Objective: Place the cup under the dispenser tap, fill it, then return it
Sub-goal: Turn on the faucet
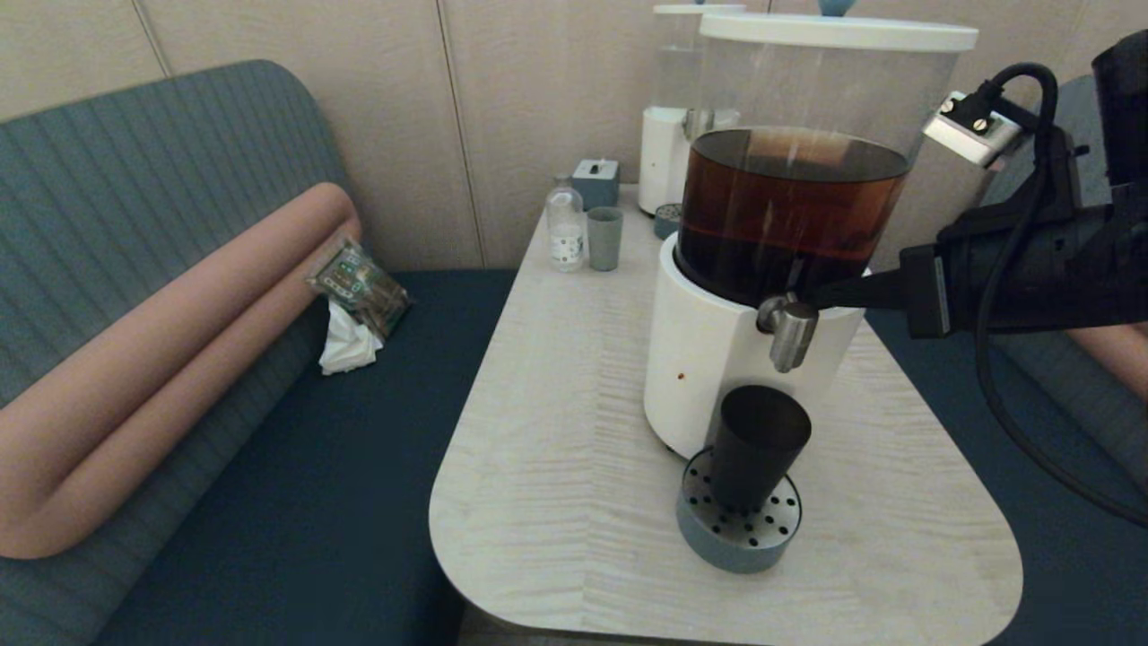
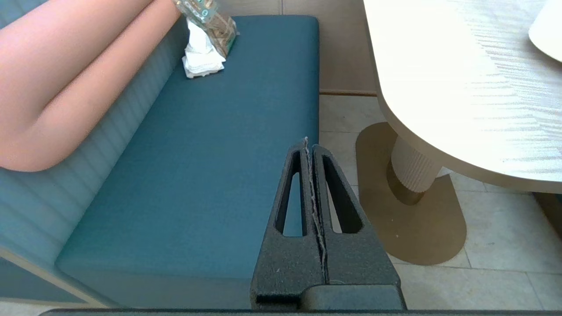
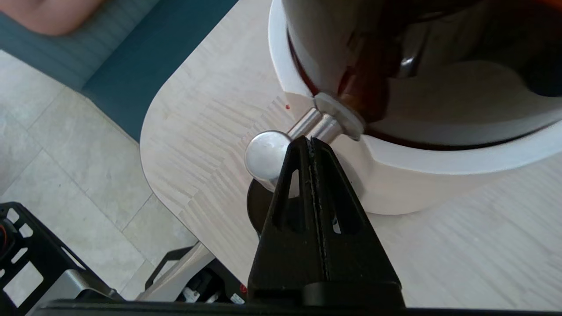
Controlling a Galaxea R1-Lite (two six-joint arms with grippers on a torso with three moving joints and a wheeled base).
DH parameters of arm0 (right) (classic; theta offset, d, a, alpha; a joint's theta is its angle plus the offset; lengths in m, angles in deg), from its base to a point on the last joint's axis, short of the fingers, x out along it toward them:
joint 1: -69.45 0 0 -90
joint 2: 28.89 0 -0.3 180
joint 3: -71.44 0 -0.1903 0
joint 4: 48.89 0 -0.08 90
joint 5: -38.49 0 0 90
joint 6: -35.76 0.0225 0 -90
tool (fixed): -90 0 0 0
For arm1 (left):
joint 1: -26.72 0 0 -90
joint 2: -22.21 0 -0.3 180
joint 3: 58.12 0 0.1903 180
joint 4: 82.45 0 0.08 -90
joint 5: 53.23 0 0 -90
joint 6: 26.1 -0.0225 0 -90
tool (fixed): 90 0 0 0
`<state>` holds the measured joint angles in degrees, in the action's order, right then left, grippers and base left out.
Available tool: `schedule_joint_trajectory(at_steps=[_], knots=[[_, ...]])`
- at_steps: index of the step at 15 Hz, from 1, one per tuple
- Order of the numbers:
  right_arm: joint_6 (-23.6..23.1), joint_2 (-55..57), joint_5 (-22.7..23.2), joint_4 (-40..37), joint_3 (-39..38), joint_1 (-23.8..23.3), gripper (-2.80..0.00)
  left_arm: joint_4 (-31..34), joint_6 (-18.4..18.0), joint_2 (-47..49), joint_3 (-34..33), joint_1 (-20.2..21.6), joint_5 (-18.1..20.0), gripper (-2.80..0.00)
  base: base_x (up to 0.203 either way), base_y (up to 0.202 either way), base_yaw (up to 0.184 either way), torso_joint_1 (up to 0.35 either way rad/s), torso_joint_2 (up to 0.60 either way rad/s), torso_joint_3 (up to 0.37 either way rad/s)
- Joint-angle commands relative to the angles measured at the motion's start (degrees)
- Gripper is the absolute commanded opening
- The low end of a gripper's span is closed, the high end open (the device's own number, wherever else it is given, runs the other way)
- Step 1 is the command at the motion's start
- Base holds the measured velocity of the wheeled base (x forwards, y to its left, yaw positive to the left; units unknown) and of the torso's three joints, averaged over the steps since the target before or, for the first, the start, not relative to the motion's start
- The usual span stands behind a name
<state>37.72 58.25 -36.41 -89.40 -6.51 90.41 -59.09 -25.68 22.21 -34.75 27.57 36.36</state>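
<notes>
head view: cup (image 1: 758,444) on perforated drip tray (image 1: 737,531), centre-right, under dispenser tap (image 1: 789,330). right gripper (image 1: 812,296), fingers pressed together, tip at tap. left gripper (image 2: 309,151) (left wrist view) pressed together, holding nothing, over bench (image 2: 210,166). bottle (image 1: 565,226), grey-green cup (image 1: 604,238) upper centre.

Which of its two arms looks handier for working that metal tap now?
The right: its closed right gripper is at the dispenser tap, above the cup. The left gripper hangs beside the table.

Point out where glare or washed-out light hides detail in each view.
Left wrist view: the table top is blown out to near white and its grain fades. Head view: dim and even, with faint reflections on the clear tank. Right wrist view: the tap shows a bright sheen and the tank wall carries dark mirror-like reflections.
</notes>
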Motion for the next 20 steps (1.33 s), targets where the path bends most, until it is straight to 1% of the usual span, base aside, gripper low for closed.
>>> schedule_joint_trajectory(at_steps=[1,9,12,18,20], knots=[[0.01,0.4,0.02,-0.09,0.04,0.38,-2.8,0.0,0.02,0.09,-0.09,0.03,-0.02,-2.8,0.0,0.0,0.0,0.0,0.0,0.0],[0.07,1.87,-0.25,0.06,0.03,0.49,-2.8,0.0,0.02,0.09,-0.09,0.03,-0.02,-2.8,0.0,0.0,0.0,0.0,0.0,0.0],[-0.01,3.14,-0.84,2.92,-0.03,0.49,-2.8,0.0,0.02,0.09,-0.09,0.03,-0.02,-2.8,0.0,0.0,0.0,0.0,0.0,0.0],[-0.02,5.32,-0.95,3.61,1.56,0.4,-2.8,0.0,0.02,0.09,-0.09,0.03,-0.02,-2.8,0.0,0.0,0.0,0.0,0.0,0.0],[-0.1,5.79,-0.99,4.94,1.73,0.4,-2.8,0.0,0.02,0.09,-0.09,0.03,-0.02,-2.8,0.0,0.0,0.0,0.0,0.0,0.0]])
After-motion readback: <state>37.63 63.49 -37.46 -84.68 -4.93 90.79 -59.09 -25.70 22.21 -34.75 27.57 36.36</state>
